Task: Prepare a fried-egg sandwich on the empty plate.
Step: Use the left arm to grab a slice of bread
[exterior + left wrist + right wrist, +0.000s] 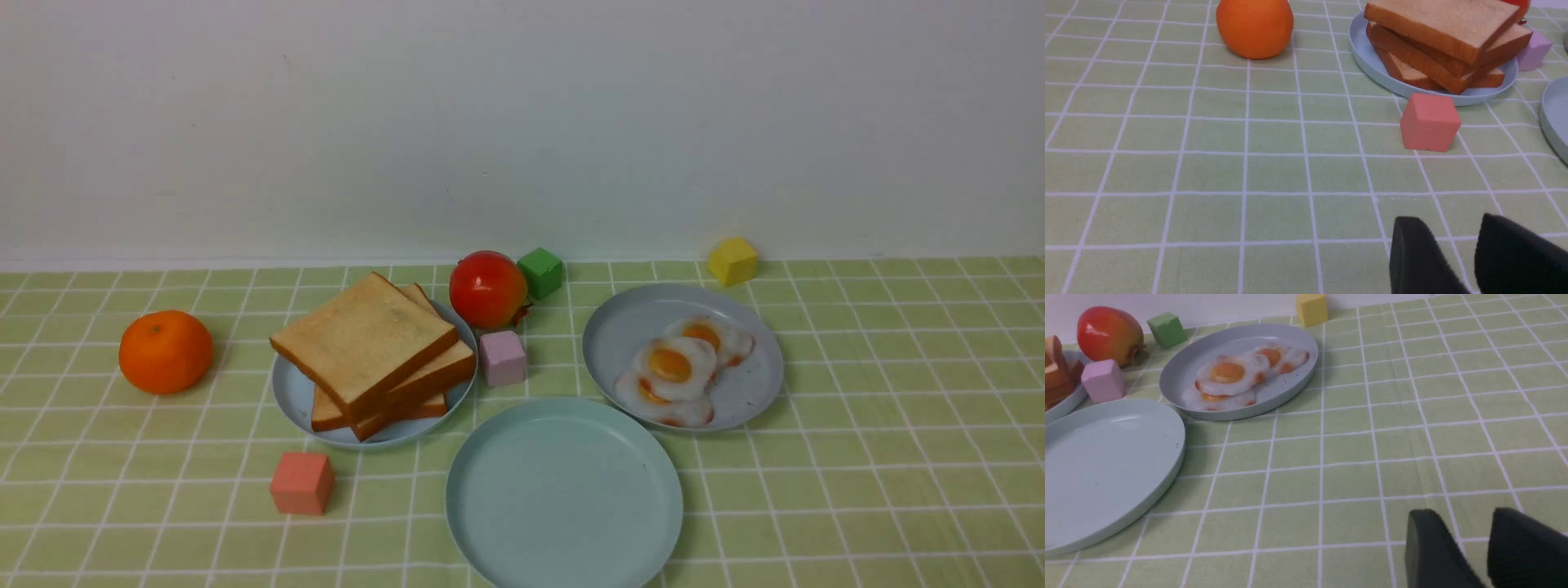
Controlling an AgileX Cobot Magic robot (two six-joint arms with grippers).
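The empty plate (563, 490), pale mint green, lies at the front centre; it also shows as the empty plate (1106, 465) in the right wrist view. Three toast slices (367, 347) are stacked on a greyish-blue plate (290, 392) to its left. Three toy fried eggs (673, 363) overlap on another greyish-blue plate (620, 327) to its right. No fried-egg sandwich is in view. My left gripper (1449, 220) is open over bare cloth, short of the toast slices (1445, 28). My right gripper (1461, 512) is open over bare cloth, away from the fried eggs (1227, 373). Neither arm shows in the front view.
An orange (166, 351) sits far left. A red fruit (487, 289), a green cube (540, 272) and a lilac cube (502, 358) stand between the two back plates. A yellow cube (732, 260) is at the back right, a salmon cube (301, 483) in front of the toast plate.
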